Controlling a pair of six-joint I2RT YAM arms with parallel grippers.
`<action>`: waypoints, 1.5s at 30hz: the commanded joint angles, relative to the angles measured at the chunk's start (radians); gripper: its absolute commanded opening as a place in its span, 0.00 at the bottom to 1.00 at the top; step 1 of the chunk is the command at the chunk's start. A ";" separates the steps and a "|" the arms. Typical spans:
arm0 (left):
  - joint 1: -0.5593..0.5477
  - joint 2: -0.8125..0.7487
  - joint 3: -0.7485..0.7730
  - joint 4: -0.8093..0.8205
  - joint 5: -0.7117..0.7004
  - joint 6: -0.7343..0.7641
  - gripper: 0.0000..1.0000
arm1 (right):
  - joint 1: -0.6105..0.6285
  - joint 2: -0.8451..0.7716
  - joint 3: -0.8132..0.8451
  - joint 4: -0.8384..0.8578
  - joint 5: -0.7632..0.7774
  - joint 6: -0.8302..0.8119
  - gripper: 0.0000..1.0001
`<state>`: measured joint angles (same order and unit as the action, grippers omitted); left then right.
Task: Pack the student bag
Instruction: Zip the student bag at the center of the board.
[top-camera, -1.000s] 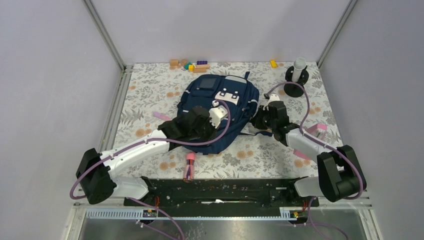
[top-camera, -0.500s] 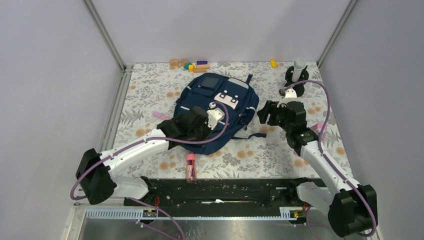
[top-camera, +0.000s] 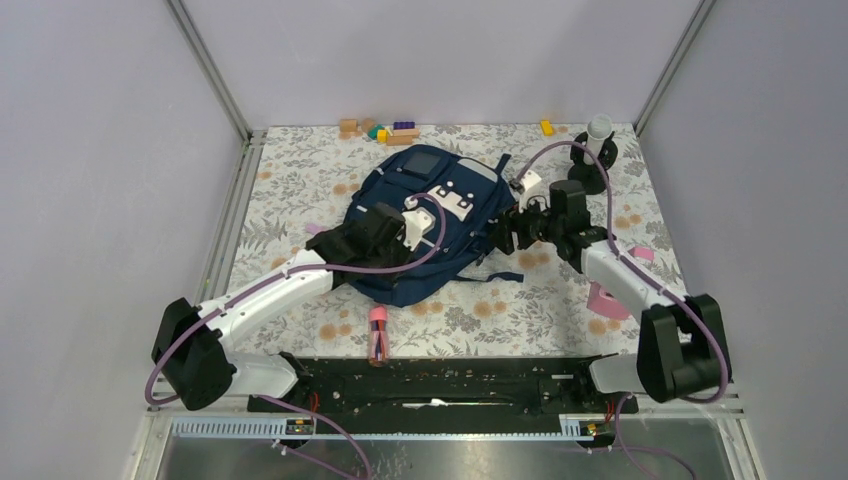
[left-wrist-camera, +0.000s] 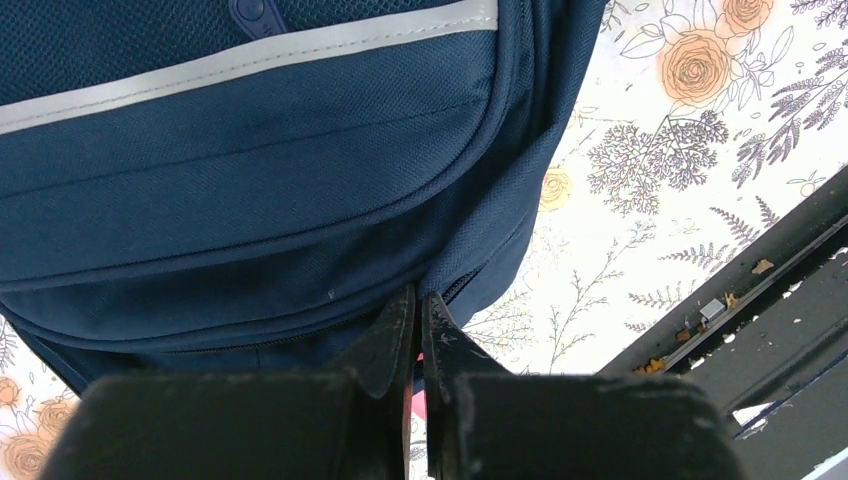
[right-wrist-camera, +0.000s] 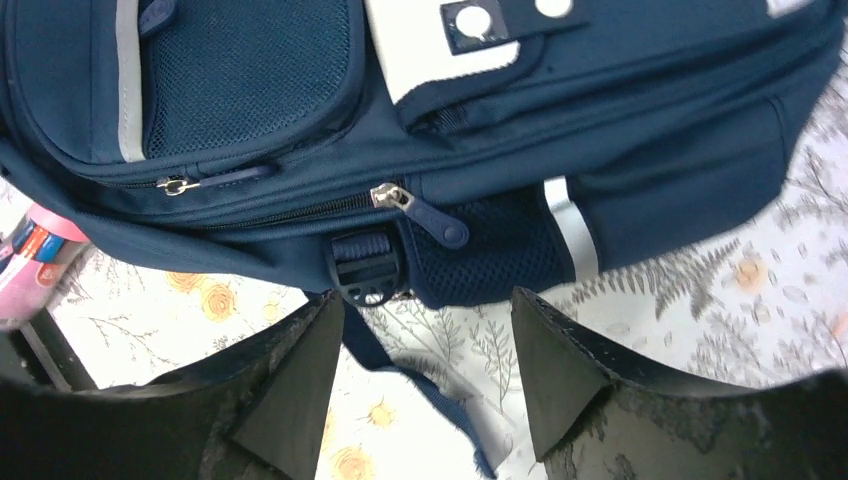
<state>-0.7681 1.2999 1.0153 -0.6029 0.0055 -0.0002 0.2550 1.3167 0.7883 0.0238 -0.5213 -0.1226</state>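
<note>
Navy student bag (top-camera: 470, 235) between left jaws pressed together and right jaws spread

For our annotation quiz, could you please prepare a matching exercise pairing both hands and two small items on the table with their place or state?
Things:
1. left hand
2. right hand
3. coloured blocks
4. pink tube

Places or states:
A. at the far edge of the table
B. open, facing the side zipper of the student bag
C. near edge, in front of the student bag
D. shut, tips against the student bag's seam

Pairs: 1-D, 2-B, 3-A, 4-C
</note>
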 joint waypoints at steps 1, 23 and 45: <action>0.032 -0.007 0.066 0.034 -0.013 0.011 0.00 | 0.002 0.109 0.115 0.030 -0.166 -0.173 0.69; 0.052 -0.001 0.078 0.028 0.026 0.006 0.00 | 0.115 0.384 0.423 -0.437 0.054 -0.413 0.63; 0.050 0.027 0.087 0.030 0.081 -0.012 0.00 | 0.215 0.417 0.451 -0.438 0.189 -0.452 0.01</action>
<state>-0.7311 1.3289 1.0397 -0.6357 0.0723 -0.0002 0.4564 1.7615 1.2388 -0.4290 -0.3515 -0.6041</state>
